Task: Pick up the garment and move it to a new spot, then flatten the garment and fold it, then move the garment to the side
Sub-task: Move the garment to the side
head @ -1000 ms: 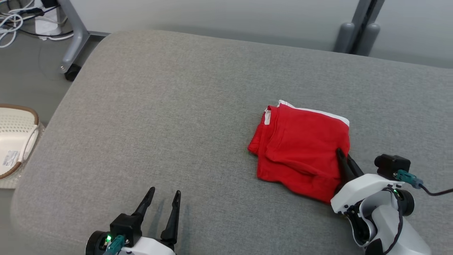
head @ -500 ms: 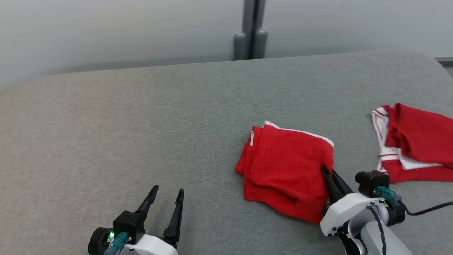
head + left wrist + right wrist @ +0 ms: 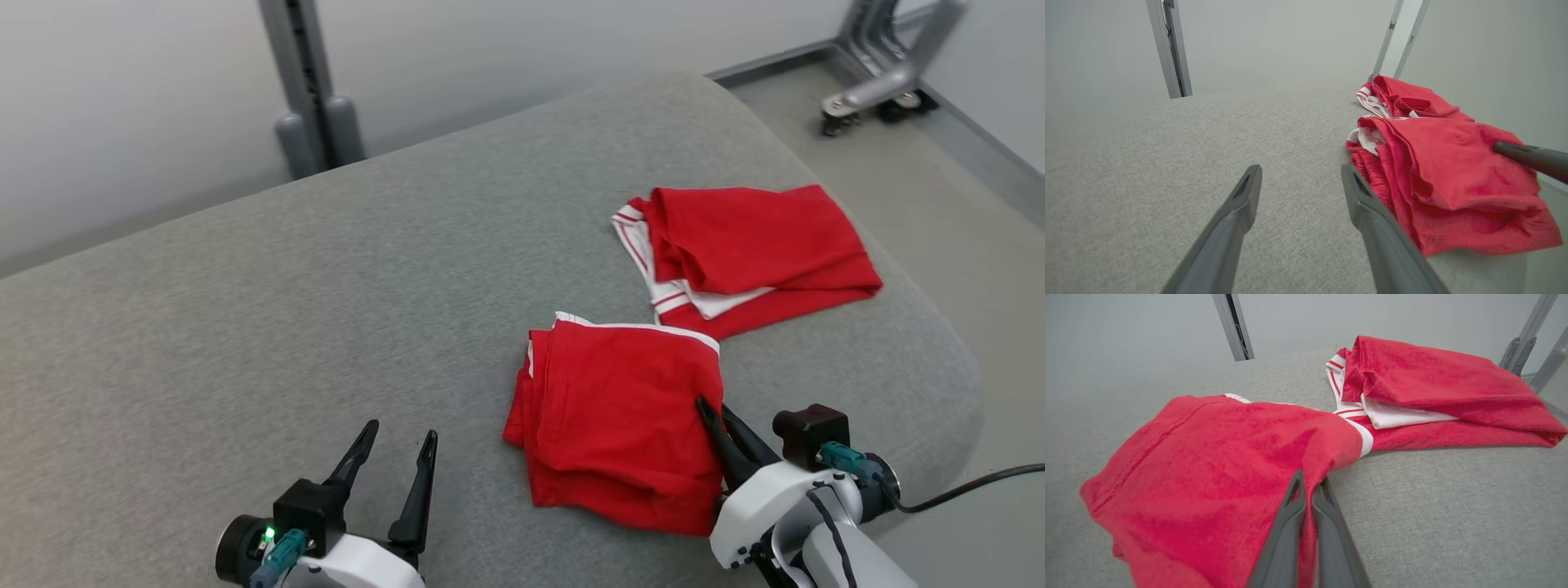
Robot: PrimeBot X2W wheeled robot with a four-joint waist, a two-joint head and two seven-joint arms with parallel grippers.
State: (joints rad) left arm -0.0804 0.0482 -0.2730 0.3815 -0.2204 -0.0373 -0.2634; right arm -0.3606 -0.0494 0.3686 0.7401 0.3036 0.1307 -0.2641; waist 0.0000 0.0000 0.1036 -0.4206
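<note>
A folded red garment (image 3: 620, 420) with white trim lies on the grey cushioned surface (image 3: 286, 327); it also appears in the left wrist view (image 3: 1445, 179) and the right wrist view (image 3: 1220, 469). My right gripper (image 3: 709, 412) is shut on the garment's right edge, the fingers pinching the cloth (image 3: 1310, 486). My left gripper (image 3: 400, 445) stands open over bare surface to the left of the garment, nothing between its fingers (image 3: 1249, 192).
A second folded red garment (image 3: 743, 253) with white striped trim lies beyond the first, near the surface's far right corner. The surface's rounded right edge (image 3: 955, 359) drops to the floor. A grey post (image 3: 306, 90) stands behind; a wheeled frame leg (image 3: 882, 82) is at upper right.
The camera has swung to the right, bringing the second garment and the surface's right end into view. My right gripper stays shut on the garment, which has come along with it; the left stays open.
</note>
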